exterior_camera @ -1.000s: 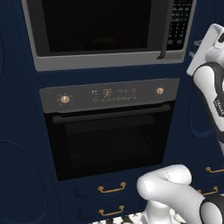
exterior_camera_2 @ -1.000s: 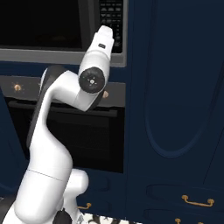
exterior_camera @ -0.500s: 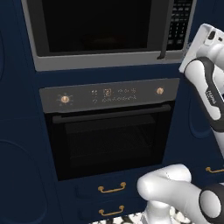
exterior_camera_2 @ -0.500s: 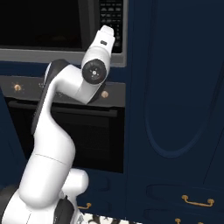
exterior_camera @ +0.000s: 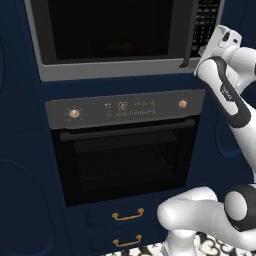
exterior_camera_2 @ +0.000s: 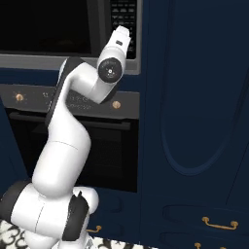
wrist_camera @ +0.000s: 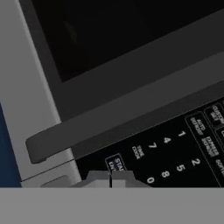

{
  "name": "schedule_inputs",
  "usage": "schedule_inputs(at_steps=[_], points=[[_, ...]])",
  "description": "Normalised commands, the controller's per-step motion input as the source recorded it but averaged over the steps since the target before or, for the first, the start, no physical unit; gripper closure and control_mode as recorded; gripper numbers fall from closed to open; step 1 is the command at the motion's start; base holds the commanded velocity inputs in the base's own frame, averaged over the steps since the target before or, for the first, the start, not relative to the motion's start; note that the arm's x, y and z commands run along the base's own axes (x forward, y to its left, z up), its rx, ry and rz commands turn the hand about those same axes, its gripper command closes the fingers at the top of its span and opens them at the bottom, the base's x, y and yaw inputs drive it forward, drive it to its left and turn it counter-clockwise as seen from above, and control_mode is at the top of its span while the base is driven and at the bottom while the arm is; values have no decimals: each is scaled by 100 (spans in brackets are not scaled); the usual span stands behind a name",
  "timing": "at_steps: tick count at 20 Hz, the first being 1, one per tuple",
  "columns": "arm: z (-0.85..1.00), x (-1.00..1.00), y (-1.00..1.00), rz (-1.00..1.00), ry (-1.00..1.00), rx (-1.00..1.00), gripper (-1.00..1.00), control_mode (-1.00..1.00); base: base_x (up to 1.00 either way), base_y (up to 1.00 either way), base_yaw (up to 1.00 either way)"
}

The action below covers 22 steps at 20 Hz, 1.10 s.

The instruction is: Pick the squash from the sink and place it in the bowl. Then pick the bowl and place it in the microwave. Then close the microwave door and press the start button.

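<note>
The microwave (exterior_camera: 112,70) sits high in the blue cabinetry, and its dark glass door (exterior_camera: 110,27) lies flat against the steel frame. My gripper (exterior_camera: 204,50) is raised to the black keypad strip (exterior_camera: 206,20) on the right, also seen as keypad (exterior_camera_2: 124,14) beyond my gripper (exterior_camera_2: 124,30). In the hand view my gripper (wrist_camera: 110,178) has its tips pressed together, just below the start button (wrist_camera: 115,164) and close to the door (wrist_camera: 122,35) with its dark bar handle (wrist_camera: 109,127). Squash, bowl and sink are out of view.
Below the microwave is an oven (exterior_camera: 125,155) with knobs and a glass front. Drawers with brass handles (exterior_camera: 127,215) lie under it. Tall dark blue cabinet panels (exterior_camera_2: 194,97) stand to the right.
The arm has lifted and swung the hand up and inward, from beside the microwave's lower right corner onto the keypad strip.
</note>
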Motion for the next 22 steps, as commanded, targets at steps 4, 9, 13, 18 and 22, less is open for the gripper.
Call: schedule_inputs(at_steps=[4,9,13,18,22], points=[[0,66,0,0,-1,0,100,-100,0,0,0],[-7,65,-13,0,-2,0,100,-100,0,0,0],[-4,59,-12,0,-4,0,100,-100,0,0,0],[-8,26,-5,0,-7,0,100,-100,0,0,0],[1,-8,-10,0,-8,0,100,-100,0,0,0]])
